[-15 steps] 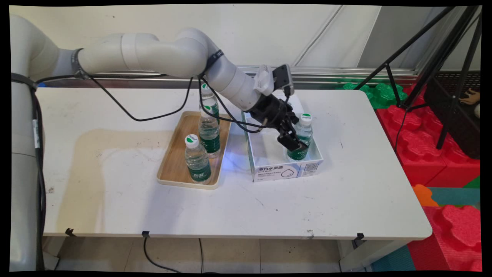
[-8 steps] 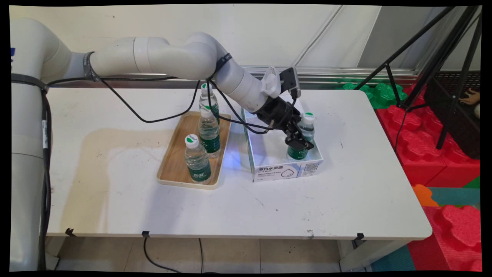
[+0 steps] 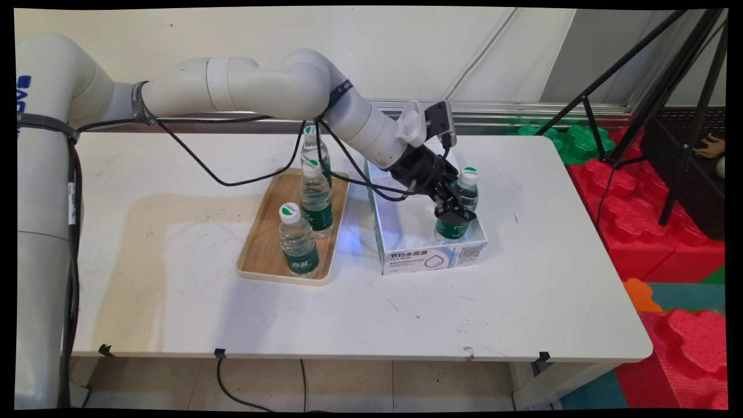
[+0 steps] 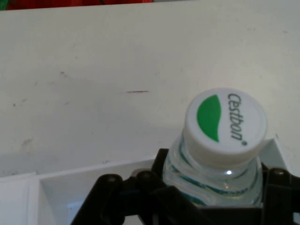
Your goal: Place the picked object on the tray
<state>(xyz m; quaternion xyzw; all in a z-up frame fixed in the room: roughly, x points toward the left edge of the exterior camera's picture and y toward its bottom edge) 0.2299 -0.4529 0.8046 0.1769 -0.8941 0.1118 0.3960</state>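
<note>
Bottle (image 3: 462,203), a small clear water bottle with a white cap and green label, stands in the near right corner of the open white box (image 3: 406,258) on the white table (image 3: 174,278), and the black gripper (image 3: 454,213) is closed around its body, one finger on each side just above the label. From the hand view the bottle (image 4: 220,154) sits between the fingers (image 4: 161,194), its ribbed shoulder and cap rising above them. Judging by the thin clear plastic, the wall is likely to give under a hard squeeze and may be slick, so the ribbed band below the shoulder looks the firmest place to hold; it seems filled, so it should carry some weight for its size, and a grip off its middle could let it tilt. Whether its base rests on the box floor cannot be told, since the box wall and gripper hide it. Fingertips are cut off at the hand view's bottom edge. Three more bottles stand upright in a row on the wooden tray (image 3: 261,255) left of the box; the farthest one (image 3: 314,148) is partly hidden behind the arm's cables.
</note>
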